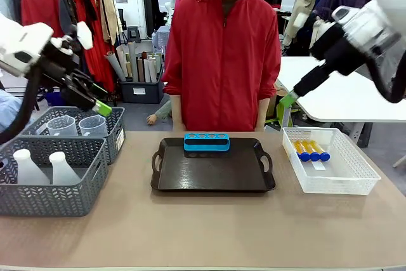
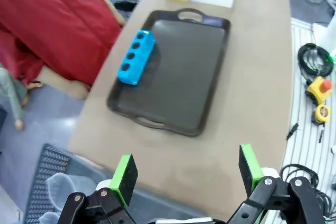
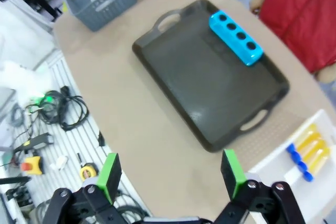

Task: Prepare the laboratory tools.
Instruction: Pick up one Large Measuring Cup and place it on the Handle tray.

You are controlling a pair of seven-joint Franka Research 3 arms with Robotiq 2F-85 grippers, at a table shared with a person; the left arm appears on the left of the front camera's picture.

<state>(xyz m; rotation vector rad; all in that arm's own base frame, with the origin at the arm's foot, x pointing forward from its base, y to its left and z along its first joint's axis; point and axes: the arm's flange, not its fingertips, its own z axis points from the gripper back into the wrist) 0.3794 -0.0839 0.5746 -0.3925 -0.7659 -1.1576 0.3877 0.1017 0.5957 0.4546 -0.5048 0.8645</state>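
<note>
Three orange tubes with blue caps (image 1: 311, 150) lie in a white basket (image 1: 342, 179) at the table's right; the right wrist view shows these tubes (image 3: 307, 153) at its lower right. Two clear beakers (image 1: 77, 125) stand in the rear grey basket (image 1: 117, 134). Two whitish flasks (image 1: 45, 167) stand in the front grey basket (image 1: 57, 201). My left gripper (image 1: 101, 106) hangs open above the beaker basket, its pads (image 2: 124, 177) wide apart around nothing. My right gripper (image 1: 288, 99) hovers open above the white basket's far left corner, green pads (image 3: 231, 171) spread.
A black tray (image 1: 209, 169) lies mid-table with a blue tube rack (image 1: 207, 141) at its far edge. A person in a red jacket (image 1: 222, 55) stands right behind it. Bare table stretches along the near side. Cables and tools (image 3: 52, 108) lie off the table's near edge.
</note>
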